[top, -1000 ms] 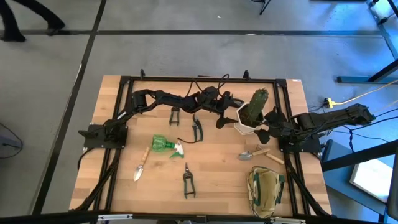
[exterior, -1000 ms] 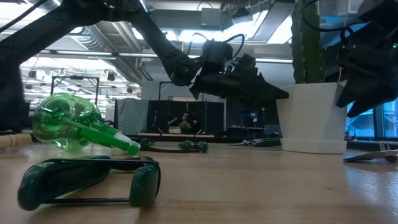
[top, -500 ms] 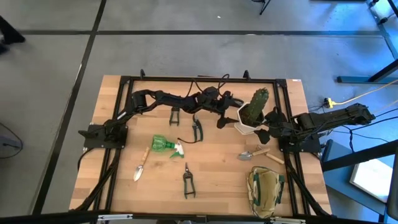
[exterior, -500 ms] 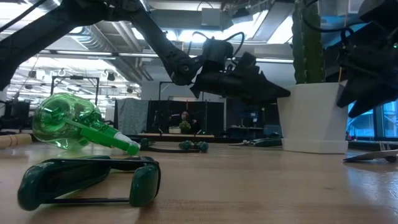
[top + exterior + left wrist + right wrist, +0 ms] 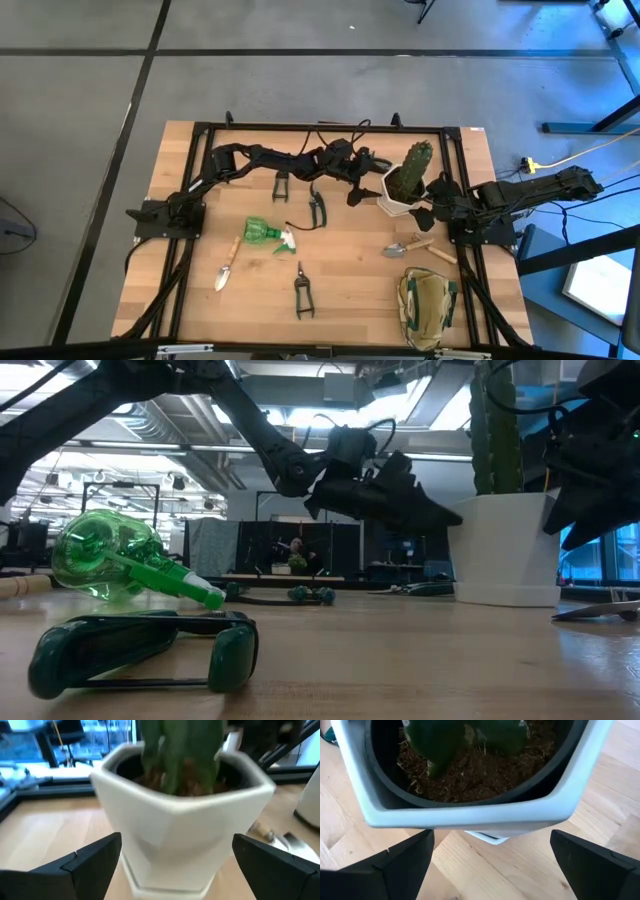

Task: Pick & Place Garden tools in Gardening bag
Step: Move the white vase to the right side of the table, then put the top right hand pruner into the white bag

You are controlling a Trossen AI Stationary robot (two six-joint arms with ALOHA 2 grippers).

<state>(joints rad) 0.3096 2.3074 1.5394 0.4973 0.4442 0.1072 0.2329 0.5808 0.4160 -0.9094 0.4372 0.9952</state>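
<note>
Olive-khaki fabric gardening bag (image 5: 426,308) sits at surface's (image 5: 340,300) near right corner w/ shears, trowels, green spray bottle (image 5: 267,234) loose on the wood, while left hand (image 5: 172,865) & right hand (image 5: 490,865), both spread wide, flank white hexagonal cactus pot (image 5: 403,188).

Left pincer (image 5: 362,190) and right pincer (image 5: 428,205), both wide open, facing each other mid-table.

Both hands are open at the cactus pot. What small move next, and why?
Probably back the left hand from the pot toward the shears beside it: both hands are open and empty, the pot is no tool, and the bag looks empty.
</note>
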